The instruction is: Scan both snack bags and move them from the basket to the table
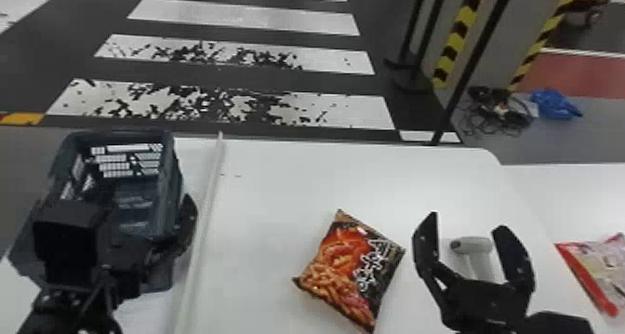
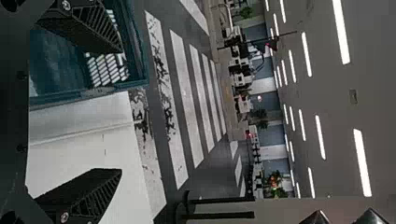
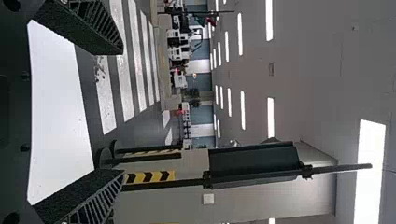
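Provisionally, the step in hand reads as the wind-up: the orange-and-black snack bag [image 1: 349, 268] lies flat on the table [image 1: 260, 179], between the two sets of jaws and just beside the right one, while the red-and-white snack bag [image 1: 604, 268] lies well out on the right one's outer side. Left gripper [image 2: 121, 111]: fingers spread wide, holding nothing; the rim of the basket [image 1: 172, 189] passes through the gap, one finger over the basket, the other over white table. Right gripper [image 1: 468, 220]: likewise wide, nothing held. Head view gives a scanner [image 1: 474, 244] seen through that gap, resting on the table beyond the jaws, ungripped. Whether either bag is scanned, cannot tell. Judgement: if the nearer bag is unscanned, the right jaws need to lower and close on the scanner's handle; if both are done, both arms need only draw back, the left lifting so as not to snag the rim. View comparison: head view adds a blue bundle [image 1: 555, 104] on the floor; right wrist view adds a dark panel [image 3: 257, 164] ahead of the fingertips.
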Robot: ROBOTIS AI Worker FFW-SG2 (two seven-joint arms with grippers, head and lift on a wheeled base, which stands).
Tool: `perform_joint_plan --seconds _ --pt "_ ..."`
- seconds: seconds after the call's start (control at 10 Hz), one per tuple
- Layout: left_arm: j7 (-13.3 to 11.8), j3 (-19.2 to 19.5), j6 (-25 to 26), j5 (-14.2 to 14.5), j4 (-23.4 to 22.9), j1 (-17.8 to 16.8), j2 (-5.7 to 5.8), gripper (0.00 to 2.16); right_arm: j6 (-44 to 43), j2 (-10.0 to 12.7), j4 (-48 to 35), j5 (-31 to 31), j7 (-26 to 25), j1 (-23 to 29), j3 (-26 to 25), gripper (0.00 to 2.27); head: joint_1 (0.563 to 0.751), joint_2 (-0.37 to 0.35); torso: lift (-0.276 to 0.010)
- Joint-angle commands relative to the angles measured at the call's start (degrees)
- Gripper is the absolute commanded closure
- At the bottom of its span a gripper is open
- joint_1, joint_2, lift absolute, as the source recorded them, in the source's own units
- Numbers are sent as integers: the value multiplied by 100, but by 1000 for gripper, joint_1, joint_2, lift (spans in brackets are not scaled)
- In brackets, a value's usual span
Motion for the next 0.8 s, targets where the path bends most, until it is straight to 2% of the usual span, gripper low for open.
perform_joint_plan --seconds 0.0,0.1,0.3,0.4,0.5,0.7 --pt "12 282 -422 -2 -190 545 -1 87 89 -30 -190 32 132 193 37 22 695 -91 -98" --pt "29 414 -633 -2 -242 835 -10 87 142 -65 -251 58 299 290 55 33 695 -61 -98" --pt "91 546 -1195 -2 -207 1239 -10 87 1056 -65 -277 23 835 281 46 43 695 -3 -98" --pt "126 625 -1477 -2 -163 1441 -19 87 1882 -65 -313 173 1230 210 46 56 695 12 -98" --pt "135 660 -1617 -2 -128 1564 -19 87 2708 -65 -409 173 1591 131 28 63 695 42 -98" --pt "153 669 -1986 42 30 1749 -36 87 3481 -65 -497 296 2136 43 28 63 695 101 -98"
